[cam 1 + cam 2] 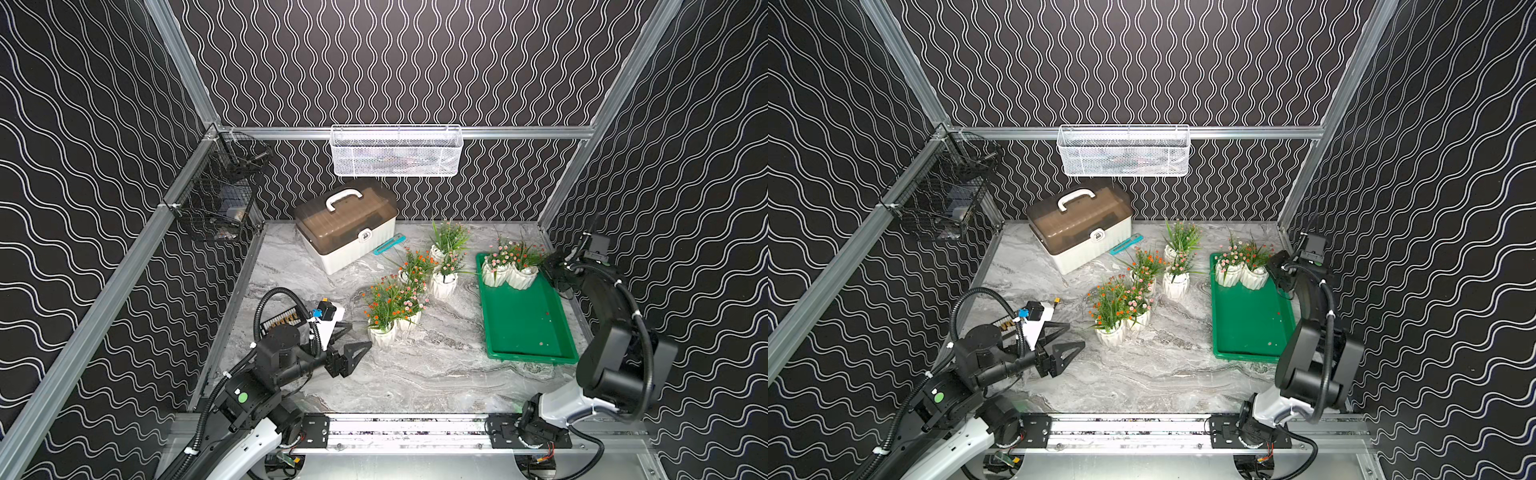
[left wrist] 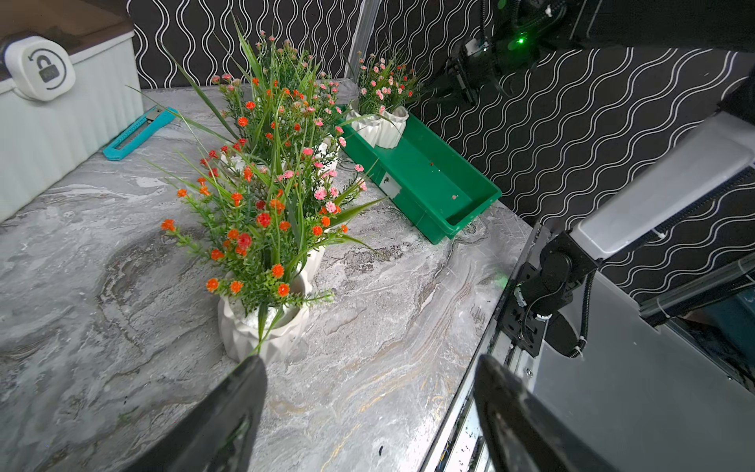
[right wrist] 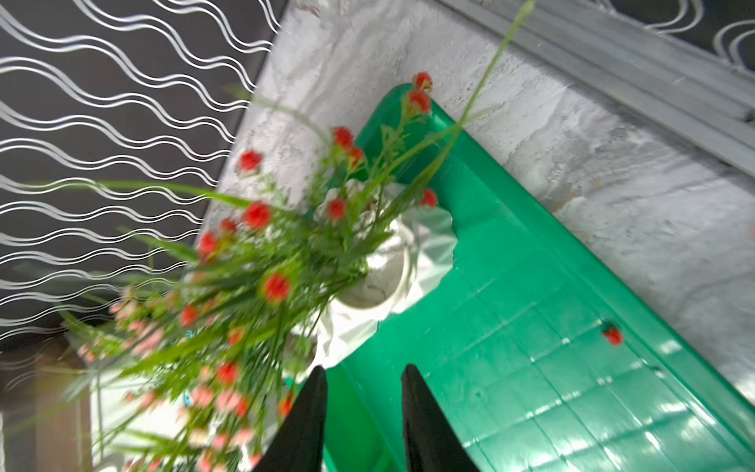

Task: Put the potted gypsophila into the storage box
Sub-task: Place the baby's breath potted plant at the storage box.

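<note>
Marble tabletop (image 1: 415, 374); green storage box (image 1: 528, 328) at 3 o'clock. Two potted gypsophila (image 1: 509, 274) stand in its 12 o'clock end, five more pots (image 1: 444, 284) mid-tabletop. Left fingers (image 2: 228, 412) wide, empty, at 8 o'clock; right fingers (image 3: 310, 408) narrowly parted, empty, beside the boxed pair.

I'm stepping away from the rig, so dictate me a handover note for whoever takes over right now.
Left gripper: open, empty, raised over the grey marbled table.
Right gripper: open, empty, over the shallow green plastic tray's far end.
Done: two white ribbed pots of artificial flowers stand upright there.
Left: about five more such pots, clustered on the table beside the tray.
</note>
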Tool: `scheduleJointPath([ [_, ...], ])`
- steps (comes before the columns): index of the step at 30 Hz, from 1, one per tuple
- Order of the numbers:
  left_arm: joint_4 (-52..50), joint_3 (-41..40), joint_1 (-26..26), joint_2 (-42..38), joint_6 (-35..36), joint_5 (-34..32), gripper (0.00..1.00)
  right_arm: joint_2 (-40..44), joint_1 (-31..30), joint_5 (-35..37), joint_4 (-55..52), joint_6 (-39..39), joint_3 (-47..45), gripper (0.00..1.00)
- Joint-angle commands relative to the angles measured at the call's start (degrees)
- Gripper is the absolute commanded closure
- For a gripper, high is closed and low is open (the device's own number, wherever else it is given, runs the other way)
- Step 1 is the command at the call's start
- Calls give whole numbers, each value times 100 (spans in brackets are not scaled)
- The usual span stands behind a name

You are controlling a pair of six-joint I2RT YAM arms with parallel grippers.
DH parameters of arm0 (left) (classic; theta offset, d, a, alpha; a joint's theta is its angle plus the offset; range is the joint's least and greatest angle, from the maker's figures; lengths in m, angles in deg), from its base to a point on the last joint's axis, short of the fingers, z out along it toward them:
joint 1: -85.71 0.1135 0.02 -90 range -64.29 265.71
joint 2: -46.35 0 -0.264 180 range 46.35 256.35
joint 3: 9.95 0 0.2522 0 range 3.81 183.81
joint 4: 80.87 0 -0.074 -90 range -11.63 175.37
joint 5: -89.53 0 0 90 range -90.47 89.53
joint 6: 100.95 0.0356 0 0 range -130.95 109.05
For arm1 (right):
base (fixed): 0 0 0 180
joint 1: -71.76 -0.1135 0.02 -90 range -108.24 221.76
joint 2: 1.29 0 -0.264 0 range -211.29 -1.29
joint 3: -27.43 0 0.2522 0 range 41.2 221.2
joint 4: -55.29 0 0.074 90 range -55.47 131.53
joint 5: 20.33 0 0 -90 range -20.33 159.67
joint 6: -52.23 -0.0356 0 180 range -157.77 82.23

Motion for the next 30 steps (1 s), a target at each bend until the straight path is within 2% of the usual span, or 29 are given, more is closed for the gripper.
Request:
scheduleJointPath([
  [1, 105, 71, 6, 32, 39, 44, 17, 547, -3, -87, -144, 111, -132, 65],
  [6, 62, 97, 3, 55, 31, 39, 17, 1433, -27, -382, -498, 257, -187, 65],
  [11, 55, 106, 47, 53, 11, 37, 17, 1944, -296, -932, -846, 474, -201, 63],
  [21, 35, 115, 184, 80, 0, 46, 17, 2225, -1284, -2031, -1175, 765, -498, 63],
  [30, -40, 159, 233, 177, -31, -20, 17, 2097, -1876, -1990, -1219, 949, -840, 63],
])
